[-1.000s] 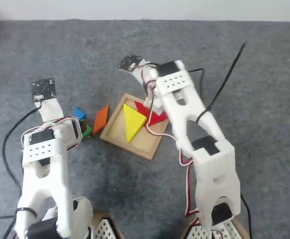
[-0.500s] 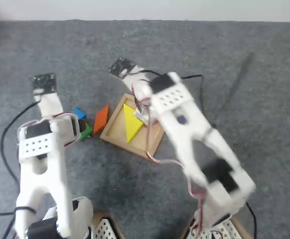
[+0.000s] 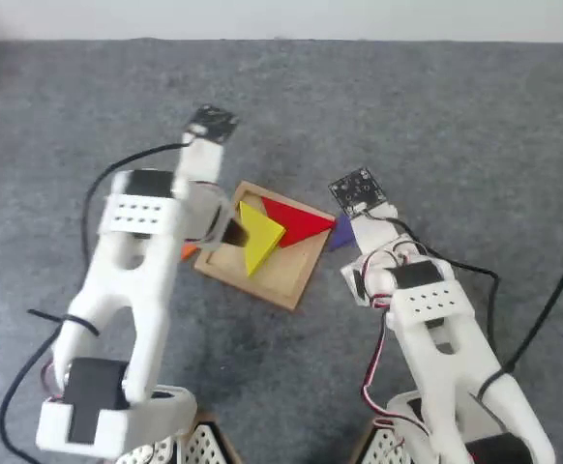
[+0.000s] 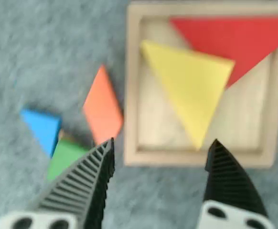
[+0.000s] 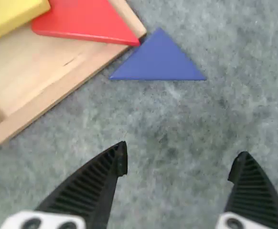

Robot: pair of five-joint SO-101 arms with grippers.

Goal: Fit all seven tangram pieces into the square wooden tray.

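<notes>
- The left pincer hung open over one rim of the wooden tray. It held nothing.
- The right pincer was open too and held nothing. It was above the grey tabletop, near the dark blue triangle.
- The tray lay on the tabletop between the two arms. The yellow triangle and the red triangle were inside it.
- The yellow one seemed to lie partly on top of the red one, and a red corner poked over the rim. If those two were left crooked, I think the other pieces would not fit flat.
- The dark blue triangle lay outside, just beside the tray's corner and the red tip. A grab there could bump the tray or knock the red piece.
- The orange piece lay just beside the tray on the other side. The light blue piece and the green piece were close behind it. They were bunched up, so going for one could push the others away.
- The pieces looked thin and flat, so a pincer might slip off them.
- Both arms were near the tray and could bump if they went in together.
</notes>
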